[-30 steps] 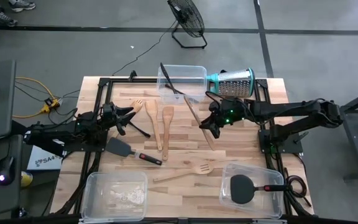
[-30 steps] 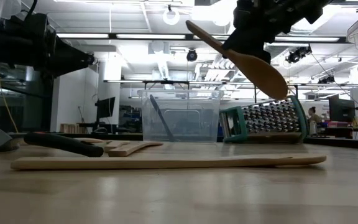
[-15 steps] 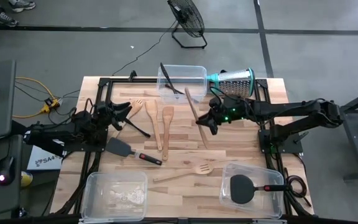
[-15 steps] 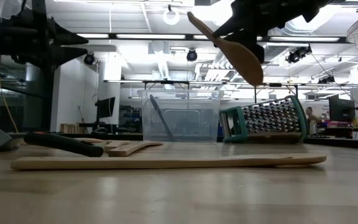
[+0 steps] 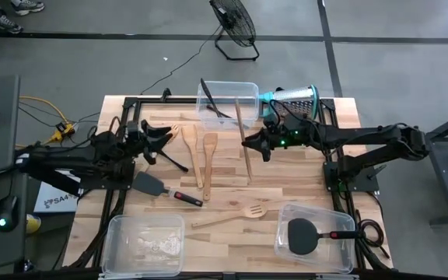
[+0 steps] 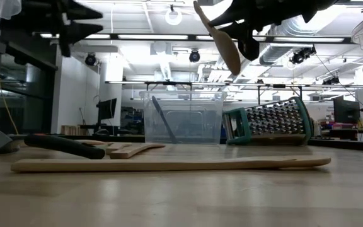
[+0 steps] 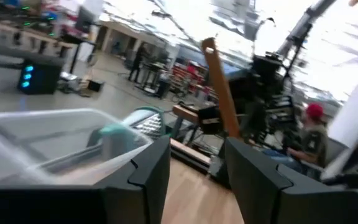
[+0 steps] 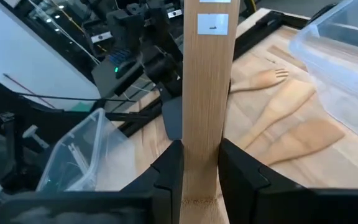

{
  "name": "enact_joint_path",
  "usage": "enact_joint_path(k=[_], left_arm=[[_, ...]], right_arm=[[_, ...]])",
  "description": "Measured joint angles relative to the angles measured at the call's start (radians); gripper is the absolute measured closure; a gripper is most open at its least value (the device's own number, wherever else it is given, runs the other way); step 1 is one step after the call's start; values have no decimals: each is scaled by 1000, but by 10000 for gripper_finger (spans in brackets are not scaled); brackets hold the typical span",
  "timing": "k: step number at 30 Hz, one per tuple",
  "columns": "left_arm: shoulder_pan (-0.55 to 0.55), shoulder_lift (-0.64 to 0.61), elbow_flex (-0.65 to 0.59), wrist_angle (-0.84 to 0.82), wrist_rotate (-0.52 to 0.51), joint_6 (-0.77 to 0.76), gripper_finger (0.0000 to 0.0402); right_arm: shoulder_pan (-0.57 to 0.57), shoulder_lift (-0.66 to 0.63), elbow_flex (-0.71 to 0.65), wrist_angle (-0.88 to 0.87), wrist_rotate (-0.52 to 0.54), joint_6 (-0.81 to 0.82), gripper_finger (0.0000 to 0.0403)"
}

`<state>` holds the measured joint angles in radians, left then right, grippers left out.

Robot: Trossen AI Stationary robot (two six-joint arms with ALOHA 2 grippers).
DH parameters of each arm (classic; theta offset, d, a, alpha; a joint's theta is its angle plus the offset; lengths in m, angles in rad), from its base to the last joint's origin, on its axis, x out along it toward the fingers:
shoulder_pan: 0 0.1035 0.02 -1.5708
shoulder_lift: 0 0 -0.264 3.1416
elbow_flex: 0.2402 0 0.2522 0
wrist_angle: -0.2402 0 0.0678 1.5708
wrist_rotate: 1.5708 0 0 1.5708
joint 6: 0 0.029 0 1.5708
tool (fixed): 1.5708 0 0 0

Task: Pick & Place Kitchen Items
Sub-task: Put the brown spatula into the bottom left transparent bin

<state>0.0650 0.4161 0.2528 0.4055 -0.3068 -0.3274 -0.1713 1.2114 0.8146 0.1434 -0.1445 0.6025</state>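
The left gripper (image 5: 162, 134) hangs above the left part of the table (image 5: 302, 190), its fingers (image 7: 148, 171) spread apart and empty. Just right of it, a slotted wooden fork (image 5: 169, 134), and two wooden spatulas lie side by side on the table. Nearer, a black spatula (image 5: 162, 188) with a red-black handle rests flat, and a slotted wooden spatula (image 5: 232, 215) lies to its right. At the far edge, a clear bin (image 5: 228, 105) holds a thin black tool (image 5: 215, 103), with a steel grater (image 5: 292, 102) on its side to the right. The right gripper (image 5: 260, 145), in the air right of centre, is clamped on a long wooden spoon (image 5: 243, 138), held clear of the table. At the near right, another clear bin (image 5: 348, 249) contains a black round spatula (image 5: 303, 235).
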Motion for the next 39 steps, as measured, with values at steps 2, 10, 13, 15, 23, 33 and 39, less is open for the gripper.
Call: enact_joint_path(k=[2,10,13,15,23,33,39], left_arm=[[0,79,35,48,12,14,239],[0,378,204,127,2,8,147],[0,483,286,125,7,8,127],[0,554,343,125,9,8,122],[1,790,538,120,63,8,121],[1,913,653,126,132,-26,121],[1,930,666,126,146,-77,121]], right_arm=[[-8,0,0,16,-15,0,331],[-9,0,0,41,-41,-8,331],[-9,0,0,53,-42,-17,331],[-9,0,0,63,-43,-25,331],[-7,0,0,72,-72,-36,331],[-4,0,0,76,-150,-68,331],[-4,0,0,100,-200,-95,331]])
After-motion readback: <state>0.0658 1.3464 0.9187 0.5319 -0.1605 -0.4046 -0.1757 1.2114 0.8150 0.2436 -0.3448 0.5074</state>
